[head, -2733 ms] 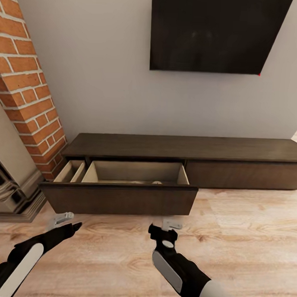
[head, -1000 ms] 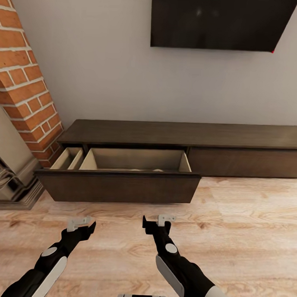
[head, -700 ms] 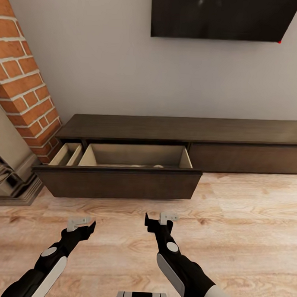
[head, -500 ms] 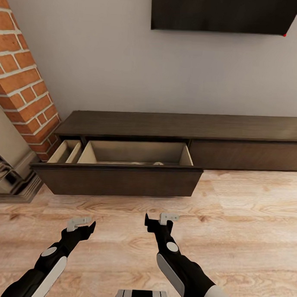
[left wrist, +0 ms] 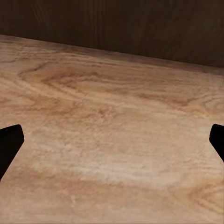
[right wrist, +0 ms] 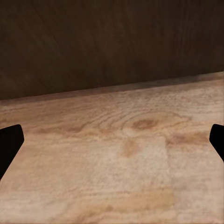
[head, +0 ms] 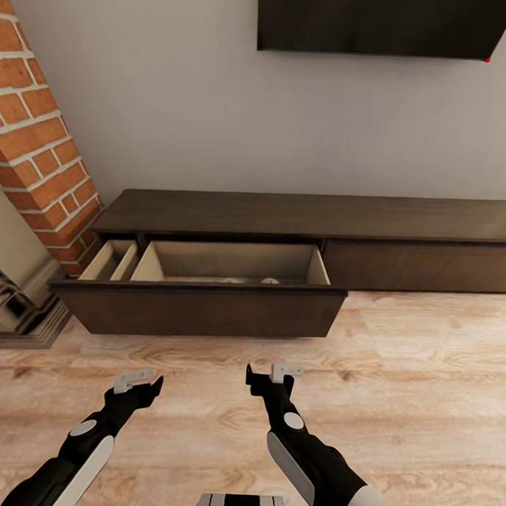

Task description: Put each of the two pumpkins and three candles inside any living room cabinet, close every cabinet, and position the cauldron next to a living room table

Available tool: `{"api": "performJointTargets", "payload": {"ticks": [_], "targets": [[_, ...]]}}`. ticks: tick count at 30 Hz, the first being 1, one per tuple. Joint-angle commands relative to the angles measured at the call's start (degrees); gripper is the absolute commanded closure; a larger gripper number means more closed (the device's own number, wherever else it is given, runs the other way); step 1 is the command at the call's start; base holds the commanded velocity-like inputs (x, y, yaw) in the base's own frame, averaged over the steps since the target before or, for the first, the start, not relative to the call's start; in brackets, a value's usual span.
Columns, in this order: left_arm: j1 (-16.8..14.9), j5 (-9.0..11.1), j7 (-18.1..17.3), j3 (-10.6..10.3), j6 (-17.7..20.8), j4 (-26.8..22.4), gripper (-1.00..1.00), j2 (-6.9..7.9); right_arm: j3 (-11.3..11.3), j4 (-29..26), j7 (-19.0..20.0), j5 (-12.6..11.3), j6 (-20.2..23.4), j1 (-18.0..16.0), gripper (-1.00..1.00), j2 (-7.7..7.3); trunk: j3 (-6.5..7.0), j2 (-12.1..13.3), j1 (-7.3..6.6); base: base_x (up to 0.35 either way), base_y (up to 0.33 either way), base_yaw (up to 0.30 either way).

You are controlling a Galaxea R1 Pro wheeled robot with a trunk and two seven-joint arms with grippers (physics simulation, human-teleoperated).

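Against the grey wall ahead of you runs the cabinet (head: 313, 215), long, low and dark brown, with its left drawer (head: 199, 308) pulled out over the wooden floor (head: 424, 378) and its right front flush and closed. The drawer's tan interior is split into a narrow compartment at the left end and a wide one beside it; at the front edge of the wide one, towards its right, a small pale rounded top (head: 269, 280) just peeks over the drawer front, too hidden to name. Your left gripper (head: 138, 381) hangs low above the floor in front of the drawer's left half, and your right gripper (head: 276, 374) sits level with it in front of the drawer's right half, both well short of the drawer front and touching nothing. In the left wrist view your left gripper (left wrist: 112, 144) has its dark fingertips (left wrist: 9, 144) at the far edges of the frame, spread wide with only floor and the dark drawer front beyond them; your right gripper (right wrist: 112, 142) is just as wide and holds nothing. A brick column (head: 37, 140) stands to the left of the cabinet, and a dark screen (head: 381, 23) hangs on the wall above it.
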Motion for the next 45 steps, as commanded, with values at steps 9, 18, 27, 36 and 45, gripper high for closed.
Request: {"api": "performJointTargets", "payload": {"ticks": [9,18,27,36,45], "targets": [[0.0,0.6,0.5,0.2,0.1,-0.2,-1.00,0.07,0.3,0.0,-0.3,-0.6,-0.4,-0.1,-1.00,0.06,-0.04,0.0,0.00,0.088,0.000,0.000],[0.0,0.6,0.5,0.2,0.1,0.0,-1.00,0.07,0.3,0.0,-0.3,-0.6,-0.3,-0.1,-1.00,0.09,-0.04,0.0,0.00,0.168,0.000,0.000],[0.0,0.6,0.5,0.2,0.1,0.2,-1.00,0.07,0.3,0.1,-0.3,-0.6,-0.4,-0.1,-1.00,0.02,-0.04,0.0,0.00,0.098,0.000,0.000],[0.0,0.6,0.5,0.2,0.1,0.2,-1.00,0.07,0.4,0.0,-0.3,-0.6,-0.4,-0.1,-1.00,0.17,-0.04,0.0,0.00,0.110,0.000,0.000],[0.0,0.6,0.5,0.2,0.1,0.4,-1.00,0.07,0.4,0.0,-0.3,-0.5,-0.4,-0.1,-1.00,0.22,-0.04,0.0,0.00,0.118,0.000,0.000]]}}
